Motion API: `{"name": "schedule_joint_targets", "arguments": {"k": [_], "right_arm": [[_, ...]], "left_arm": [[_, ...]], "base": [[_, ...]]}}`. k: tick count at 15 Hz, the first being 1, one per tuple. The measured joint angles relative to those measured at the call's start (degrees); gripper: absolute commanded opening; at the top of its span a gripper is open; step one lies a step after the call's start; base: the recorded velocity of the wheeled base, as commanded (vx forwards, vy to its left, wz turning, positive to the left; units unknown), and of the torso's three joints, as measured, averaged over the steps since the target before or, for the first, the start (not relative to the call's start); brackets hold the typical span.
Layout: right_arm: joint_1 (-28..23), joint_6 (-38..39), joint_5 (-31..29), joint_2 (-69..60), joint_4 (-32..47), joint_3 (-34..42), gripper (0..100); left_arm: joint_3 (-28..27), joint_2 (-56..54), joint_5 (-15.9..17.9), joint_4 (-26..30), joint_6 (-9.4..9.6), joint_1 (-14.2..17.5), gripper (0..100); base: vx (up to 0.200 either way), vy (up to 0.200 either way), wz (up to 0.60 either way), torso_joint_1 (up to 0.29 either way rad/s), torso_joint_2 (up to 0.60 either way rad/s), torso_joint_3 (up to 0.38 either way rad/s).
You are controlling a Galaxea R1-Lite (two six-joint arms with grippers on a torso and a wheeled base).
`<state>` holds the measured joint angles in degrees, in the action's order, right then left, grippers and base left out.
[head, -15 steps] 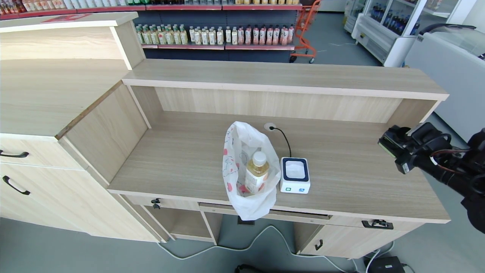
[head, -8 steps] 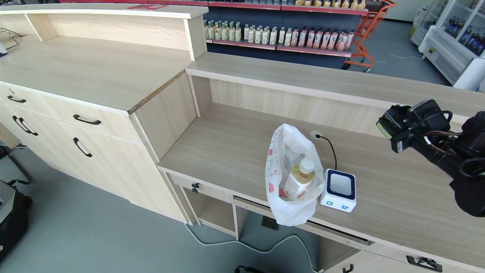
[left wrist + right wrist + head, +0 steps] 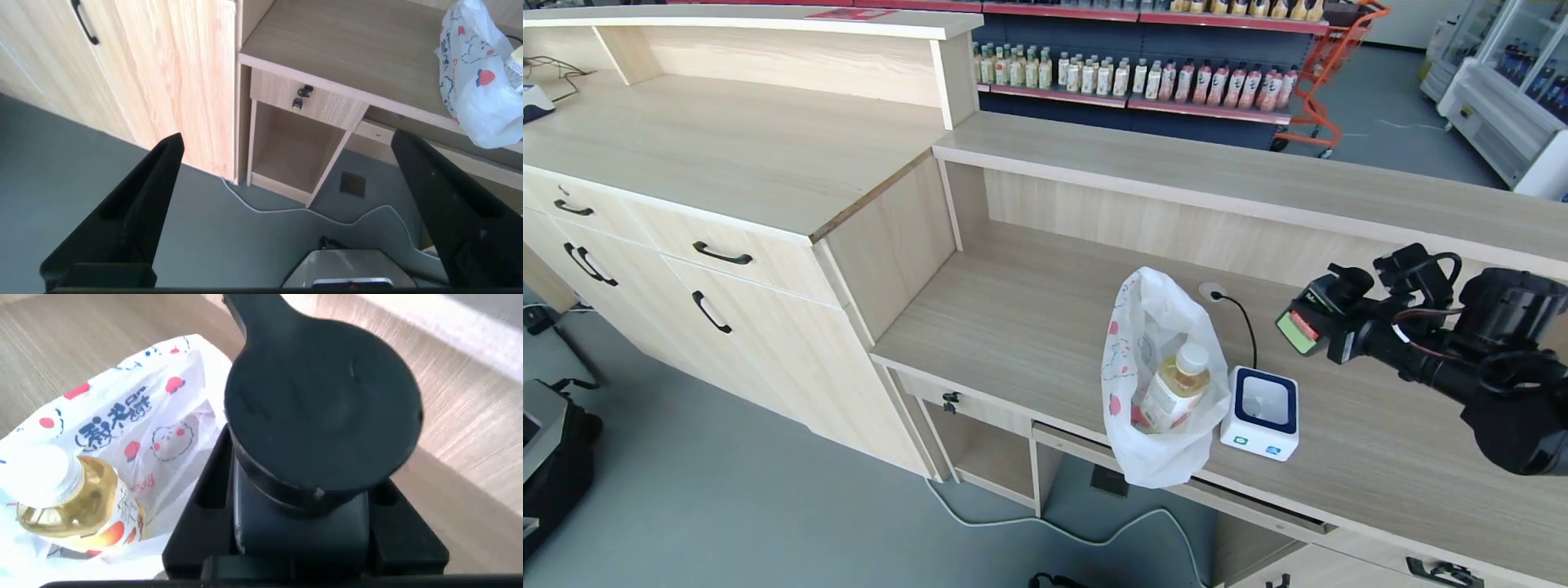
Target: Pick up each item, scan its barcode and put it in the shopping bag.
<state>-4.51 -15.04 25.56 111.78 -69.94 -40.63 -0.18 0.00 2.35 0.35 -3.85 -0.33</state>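
One bottle [image 3: 1176, 388] sits in the white shopping bag [image 3: 1131, 367] on the wooden counter [image 3: 1013, 327], just beside the scanner [image 3: 1262, 412]. The right gripper [image 3: 1311, 325] clasps a dark, round-topped container [image 3: 323, 400] above the counter near the scanner. The left gripper [image 3: 286, 139] hangs spread wide over the floor.

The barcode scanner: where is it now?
In the head view, the barcode scanner sits near the front edge of the counter, directly right of the shopping bag.
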Motion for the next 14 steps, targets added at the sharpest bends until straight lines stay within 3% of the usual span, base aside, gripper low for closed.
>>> {"name": "schedule_joint_targets", "arguments": {"k": [8,14], "right_arm": [[8.36,0.32,0.16,11.29,5.23,-14.98,0],[10.63,0.0,-0.11,18.24,7.49,-21.3,0]], "left_arm": [[0.0,0.0,0.02,-0.02,0.0,0.0,100],[0.0,0.0,0.02,0.0,0.0,0.0,100]], "base": [[0.0,0.0,0.0,0.0,0.0,0.0],[0.0,0.0,0.0,0.0,0.0,0.0]]}}
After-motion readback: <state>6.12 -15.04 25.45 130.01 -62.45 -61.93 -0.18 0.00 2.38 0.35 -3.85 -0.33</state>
